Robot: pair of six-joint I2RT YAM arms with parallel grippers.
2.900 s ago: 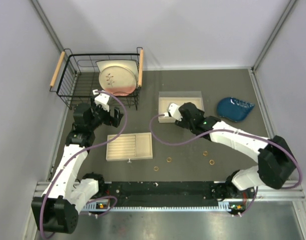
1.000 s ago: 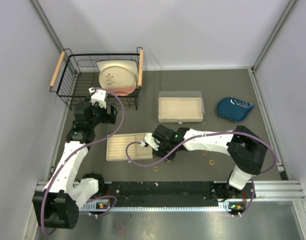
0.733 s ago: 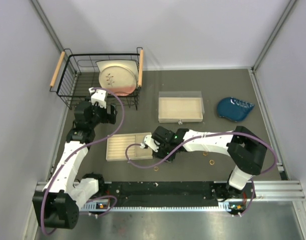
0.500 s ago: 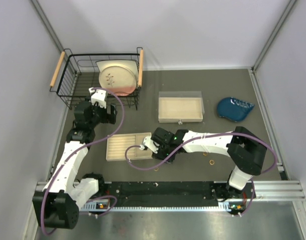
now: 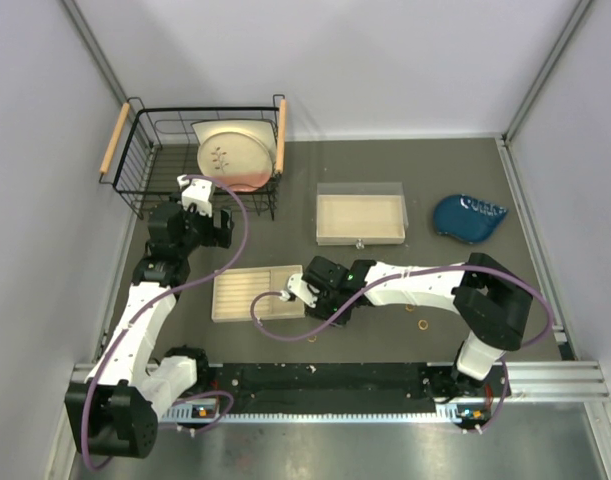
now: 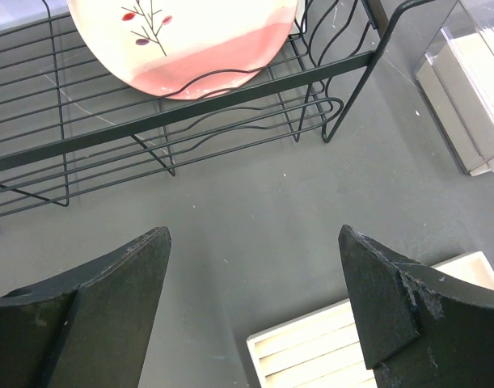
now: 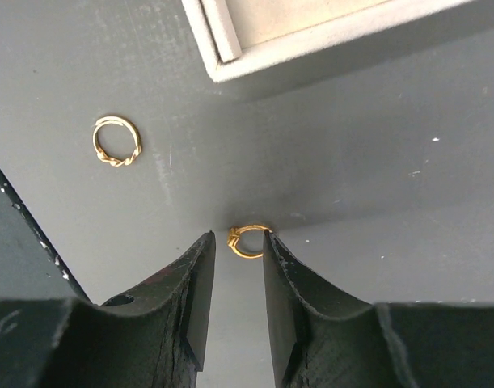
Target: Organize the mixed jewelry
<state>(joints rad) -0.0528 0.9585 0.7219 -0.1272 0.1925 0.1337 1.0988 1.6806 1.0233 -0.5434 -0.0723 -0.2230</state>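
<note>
Small gold rings of the mixed jewelry lie on the dark table: one [image 5: 311,337] below the beige ridged tray [image 5: 257,293], two more [image 5: 410,307] [image 5: 423,324] to the right. My right gripper [image 5: 334,316] is low over the table by the tray's right front corner. In the right wrist view its tips [image 7: 238,236] straddle a gold ring [image 7: 247,255] with a narrow gap; the ring lies on the table against the right finger. Another ring [image 7: 116,141] lies to the left. My left gripper [image 6: 255,234] hangs wide open with nothing in it, in front of the basket. No silver hoop shows.
A black wire basket [image 5: 150,165] holding a plate [image 5: 235,155] stands at the back left. A clear-lidded beige box [image 5: 360,215] sits behind the right gripper, with a blue dish [image 5: 468,215] at the far right. The tray corner [image 7: 230,48] is close ahead of the right fingers.
The right arm came from the beige box down to the rings in front of the tray. Over the last second its jaws narrowed slightly around one ring. The left arm barely moved.
</note>
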